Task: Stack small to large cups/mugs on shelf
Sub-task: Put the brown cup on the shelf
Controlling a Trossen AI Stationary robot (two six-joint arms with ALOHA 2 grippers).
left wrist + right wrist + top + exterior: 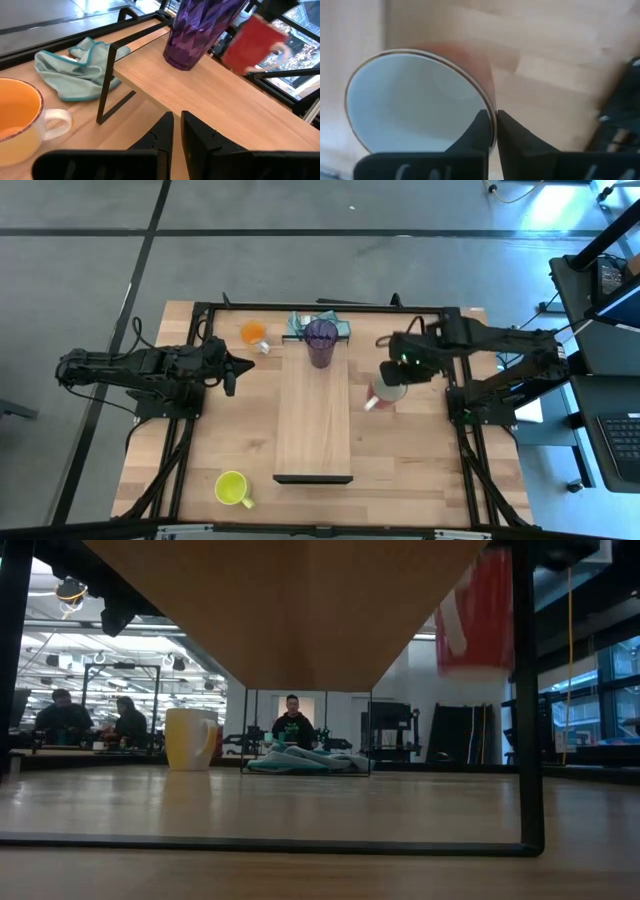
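My right gripper [490, 125] pinches the rim of the red mug [415, 100], glossy white inside, lifted beside the shelf [313, 415]. My left gripper [176, 131] waits closed near the orange mug [17, 120]. No writing is readable.

Left of the right hand [390, 385] and its red mug [385, 392], most of the shelf [313, 420] lies bare, only the purple tumbler [321, 342] blocking its far end.
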